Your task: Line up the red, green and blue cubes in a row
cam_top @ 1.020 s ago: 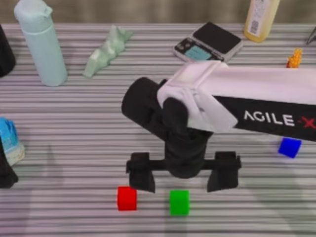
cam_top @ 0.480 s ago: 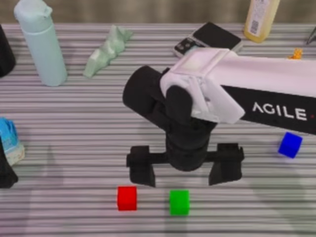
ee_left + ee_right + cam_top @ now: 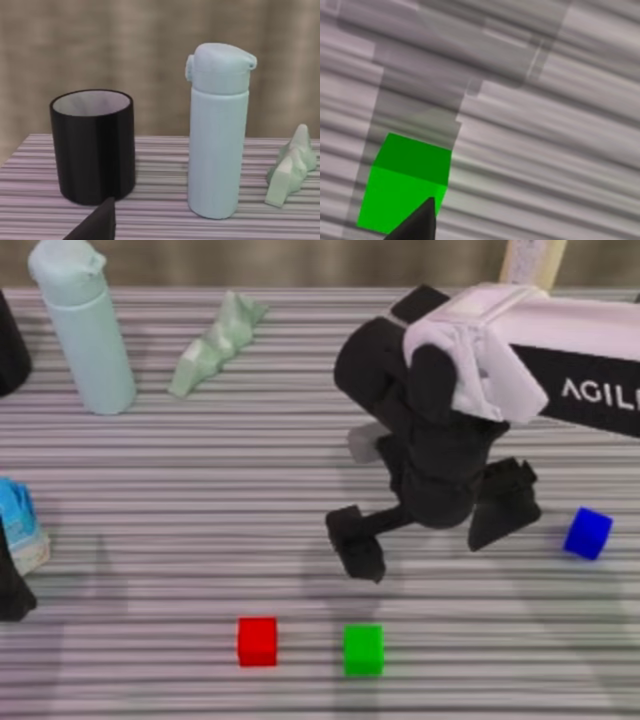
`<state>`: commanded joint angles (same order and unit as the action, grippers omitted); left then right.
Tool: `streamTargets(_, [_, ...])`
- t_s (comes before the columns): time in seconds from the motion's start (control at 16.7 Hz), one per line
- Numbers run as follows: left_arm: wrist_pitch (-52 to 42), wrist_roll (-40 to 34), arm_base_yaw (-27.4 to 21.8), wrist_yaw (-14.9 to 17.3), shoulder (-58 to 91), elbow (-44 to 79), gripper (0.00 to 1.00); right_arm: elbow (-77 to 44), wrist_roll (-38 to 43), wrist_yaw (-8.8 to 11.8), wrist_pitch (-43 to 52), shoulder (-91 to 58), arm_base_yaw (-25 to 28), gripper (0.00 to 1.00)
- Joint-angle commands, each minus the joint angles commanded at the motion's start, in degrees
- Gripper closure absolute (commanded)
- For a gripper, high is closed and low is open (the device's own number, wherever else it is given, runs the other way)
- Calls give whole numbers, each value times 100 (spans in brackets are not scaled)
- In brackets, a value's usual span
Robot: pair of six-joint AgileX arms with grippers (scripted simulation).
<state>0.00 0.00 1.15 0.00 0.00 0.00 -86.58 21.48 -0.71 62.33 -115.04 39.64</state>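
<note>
Cubes come first: the red cube [image 3: 257, 641] and the green cube [image 3: 363, 649] sit side by side near the front edge of the table [image 3: 200, 490], a small gap between them, already forming two places of a row. The blue cube [image 3: 587, 533] lies well apart, farther back and off to the right.

By my judgement the step in hand is the fetch of the blue cube. The right gripper [image 3: 440, 530] hangs above the table between the green cube and the blue one, its fingers spread wide and holding nothing. The next move calls for it to travel right, settle over the blue cube, square its fingers to the cube's faces, descend and close, then carry the cube to the right of the green one on the same line.

Compared with half a second ago, the right gripper has lifted away from its spot just behind the red and green pair, swung to the right and far side, and turned so its fingers now sit on a slant. None of the three cubes has moved.

The left gripper [image 3: 97, 225] stays parked at the left edge, facing a black cup [image 3: 93, 145] and a pale bottle [image 3: 218, 135]; I cannot tell whether its fingers are open or closed.
</note>
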Motion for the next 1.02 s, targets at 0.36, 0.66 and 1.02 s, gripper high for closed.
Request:
streamTargets(0.36, [0,0,0,0,0,0,0,260,-3508,47,-68,-17,-1312,0])
streamTargets(0.66, [0,0,0,0,0,0,0,486,-6068,61,-211,108,-2324,0])
streamTargets(1.02, [0,0,0,0,0,0,0,617,-7275,64,-388,309,-2926,0])
